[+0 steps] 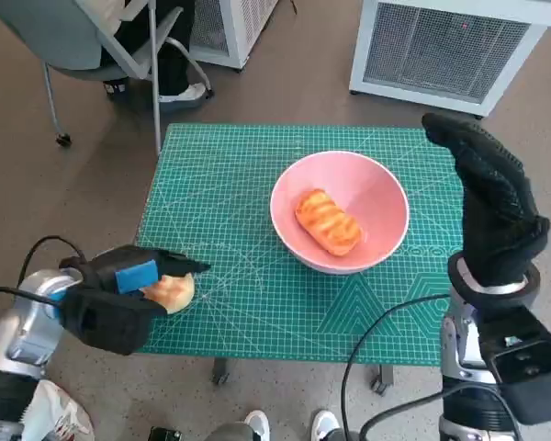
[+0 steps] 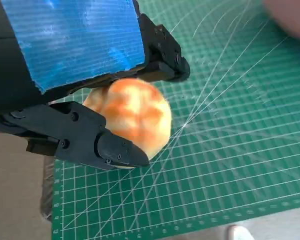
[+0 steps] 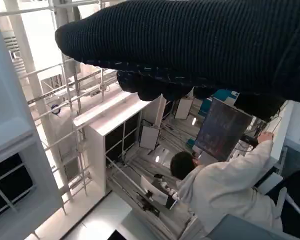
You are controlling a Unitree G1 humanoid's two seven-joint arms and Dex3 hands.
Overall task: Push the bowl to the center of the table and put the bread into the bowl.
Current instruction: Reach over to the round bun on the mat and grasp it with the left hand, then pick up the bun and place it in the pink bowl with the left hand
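A pink bowl (image 1: 375, 186) stands near the middle of the green cutting mat (image 1: 230, 184), with a golden bread loaf (image 1: 329, 221) lying inside it. Near the mat's front left corner my left hand (image 1: 119, 292) grips a round bread roll (image 1: 173, 292). The left wrist view shows that roll (image 2: 135, 114) held between the black fingers (image 2: 115, 150) just above the mat, under the blue-taped back of my left hand (image 2: 75, 60). My right hand (image 1: 491, 207) stands upright past the bowl's right side, fingers curved, holding nothing. Its glove (image 3: 200, 45) fills the right wrist view's top.
A grey chair (image 1: 101, 46) and a person's legs are beyond the table's back left corner. A white unit (image 1: 441, 46) stands behind the table. A black cable (image 1: 376, 335) loops at the front edge. A person in white (image 3: 225, 185) shows in the right wrist view.
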